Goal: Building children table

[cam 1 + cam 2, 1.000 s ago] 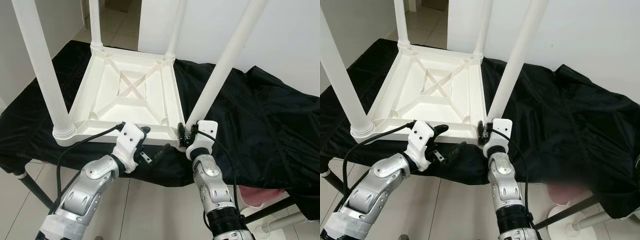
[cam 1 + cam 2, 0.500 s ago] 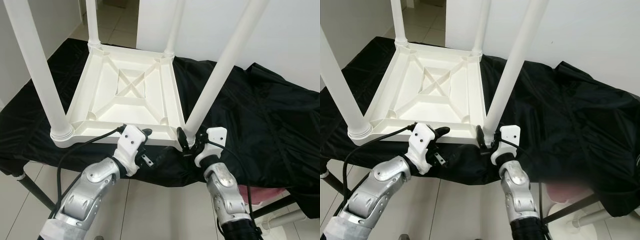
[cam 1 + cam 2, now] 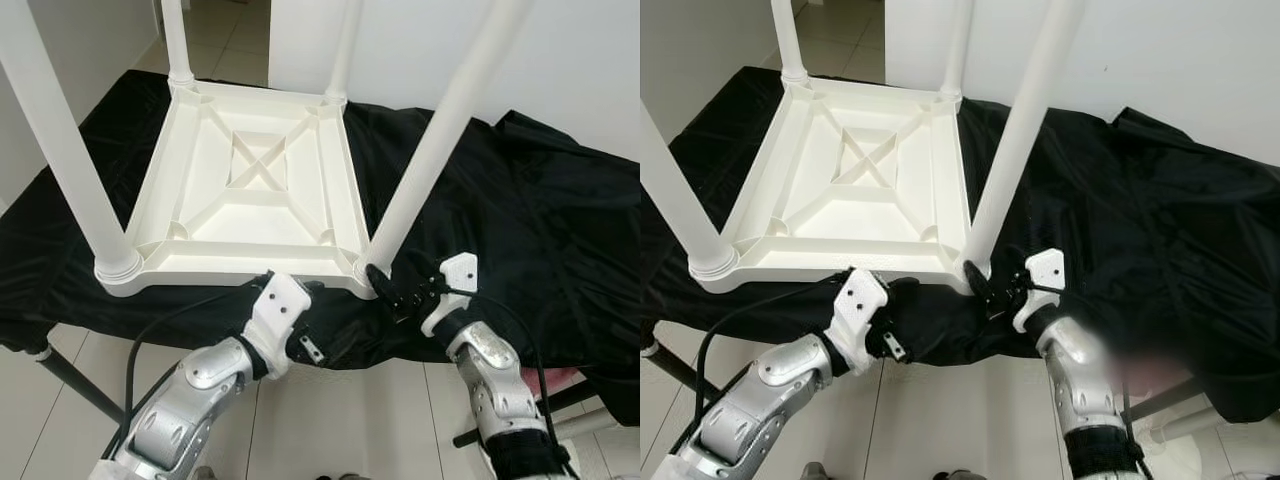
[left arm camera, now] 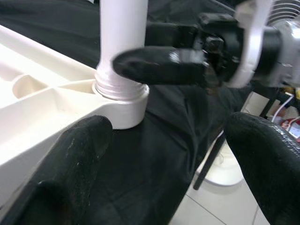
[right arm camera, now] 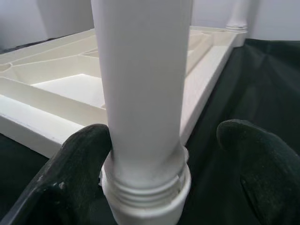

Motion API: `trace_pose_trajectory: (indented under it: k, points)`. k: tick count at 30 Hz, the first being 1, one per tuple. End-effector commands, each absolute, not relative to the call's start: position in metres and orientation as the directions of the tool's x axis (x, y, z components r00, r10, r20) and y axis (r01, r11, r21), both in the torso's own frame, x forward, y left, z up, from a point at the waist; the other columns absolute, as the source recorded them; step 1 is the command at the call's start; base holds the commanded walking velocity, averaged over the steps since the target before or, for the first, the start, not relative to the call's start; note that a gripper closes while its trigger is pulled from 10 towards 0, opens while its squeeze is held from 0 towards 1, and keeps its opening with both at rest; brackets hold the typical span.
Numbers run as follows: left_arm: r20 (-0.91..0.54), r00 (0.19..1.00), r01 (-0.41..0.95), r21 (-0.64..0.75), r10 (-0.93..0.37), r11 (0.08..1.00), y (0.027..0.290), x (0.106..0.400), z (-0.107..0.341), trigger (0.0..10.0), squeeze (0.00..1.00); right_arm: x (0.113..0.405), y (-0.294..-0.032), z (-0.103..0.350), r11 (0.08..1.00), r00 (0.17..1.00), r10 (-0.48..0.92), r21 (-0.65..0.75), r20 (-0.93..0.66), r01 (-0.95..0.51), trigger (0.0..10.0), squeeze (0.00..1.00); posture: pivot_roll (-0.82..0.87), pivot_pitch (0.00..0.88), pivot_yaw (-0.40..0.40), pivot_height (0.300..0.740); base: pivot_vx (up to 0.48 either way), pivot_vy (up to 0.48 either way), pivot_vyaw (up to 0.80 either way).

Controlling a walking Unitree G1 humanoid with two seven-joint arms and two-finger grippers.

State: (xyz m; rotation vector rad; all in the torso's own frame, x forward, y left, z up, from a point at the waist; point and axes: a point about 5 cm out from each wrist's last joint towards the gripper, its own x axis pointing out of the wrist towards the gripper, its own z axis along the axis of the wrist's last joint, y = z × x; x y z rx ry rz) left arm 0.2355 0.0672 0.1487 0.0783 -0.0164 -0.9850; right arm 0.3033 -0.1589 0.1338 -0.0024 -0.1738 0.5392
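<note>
A white children's table [image 3: 250, 200] lies upside down on a black cloth [image 3: 560, 230], its four legs pointing up. My right gripper [image 3: 385, 287] is open at the base of the near right leg [image 3: 430, 150]. In the right wrist view that leg [image 5: 140, 84] stands between the fingers [image 5: 79, 164]; the left one is at the leg, the other is apart from it. My left gripper [image 3: 312, 318] is open just below the table's front edge. Its wide-spread fingers [image 4: 70, 159] point at the same leg socket [image 4: 121, 98].
The black cloth drapes over a stand with dark legs [image 3: 70, 375] above a tiled floor [image 3: 330, 420]. A white wall [image 3: 580, 60] is behind on the right. A doorway [image 3: 230, 20] opens at the back left. A white round base [image 4: 225, 168] stands on the floor.
My right wrist has swung out to the right, its fingers still at the near right leg's base. The left gripper has dropped a little below the table edge. The camera has shifted.
</note>
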Motion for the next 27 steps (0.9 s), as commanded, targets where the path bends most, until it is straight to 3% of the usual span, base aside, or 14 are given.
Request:
trace_pose_trajectory:
  k: [1, 14, 16, 27]
  points:
    - [-0.031, 0.501, 0.864, 0.072, -0.865, 0.498, 0.062, 0.230, 0.149, 10.0, 0.00, 0.306, -0.159, 0.131, 0.842, 0.830, 0.539, -0.056, 0.146, -0.537, 10.0, 0.00, 0.06, 0.131, -0.112, 0.740, 0.000, 0.000, 0.00]
    - [-0.024, 0.520, 0.852, 0.084, -0.854, 0.517, 0.061, 0.234, 0.153, 10.0, 0.00, 0.332, -0.134, 0.136, 0.766, 0.758, 0.643, -0.086, 0.111, -0.637, 10.0, 0.00, 0.08, 0.129, -0.119, 0.740, 0.000, 0.000, 0.00]
    - [-0.022, 0.532, 0.844, 0.087, -0.846, 0.529, 0.063, 0.234, 0.155, 10.0, 0.00, 0.336, -0.133, 0.132, 0.756, 0.752, 0.654, -0.102, 0.086, -0.646, 0.0, 0.00, 0.09, 0.126, -0.124, 0.740, 0.000, 0.000, 0.00]
    - [-0.022, 0.542, 0.838, 0.088, -0.840, 0.539, 0.062, 0.235, 0.156, 10.0, 0.00, 0.335, -0.136, 0.126, 0.748, 0.745, 0.663, -0.104, 0.071, -0.655, 0.0, 0.00, 0.08, 0.124, -0.124, 0.740, 0.000, 0.000, 0.00]
